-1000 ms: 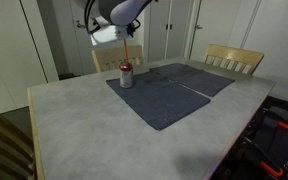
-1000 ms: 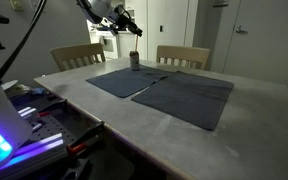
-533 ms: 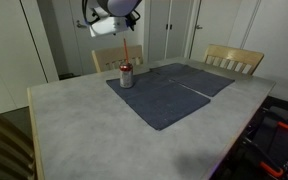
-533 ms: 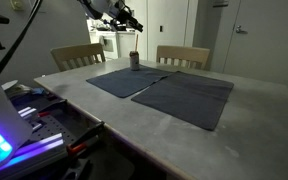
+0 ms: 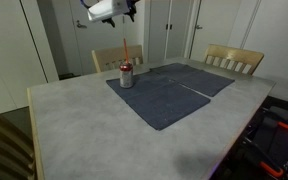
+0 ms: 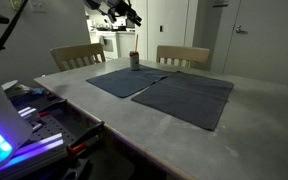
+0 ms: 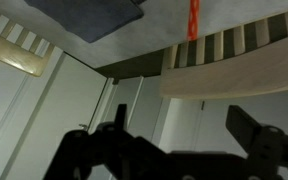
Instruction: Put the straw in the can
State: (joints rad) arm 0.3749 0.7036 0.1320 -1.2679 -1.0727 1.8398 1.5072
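Note:
The red can (image 5: 126, 76) stands upright on the far corner of a dark placemat (image 5: 169, 95); it also shows in the other exterior view (image 6: 135, 61). The thin red-orange straw (image 5: 124, 52) stands up out of the can's top. Its upper end shows in the wrist view (image 7: 194, 18). My gripper (image 5: 120, 9) hangs high above the can, apart from the straw, and also shows in the other exterior view (image 6: 121, 10). In the wrist view its two dark fingers (image 7: 184, 135) are spread open with nothing between them.
Two dark placemats (image 6: 174, 92) lie on the grey table (image 5: 94, 130). Wooden chairs (image 5: 232, 59) stand at the far side, one right behind the can (image 5: 109, 58). Doors and a wall are behind.
The gripper has risen well above the can and away from the straw. The straw stays standing in the can.

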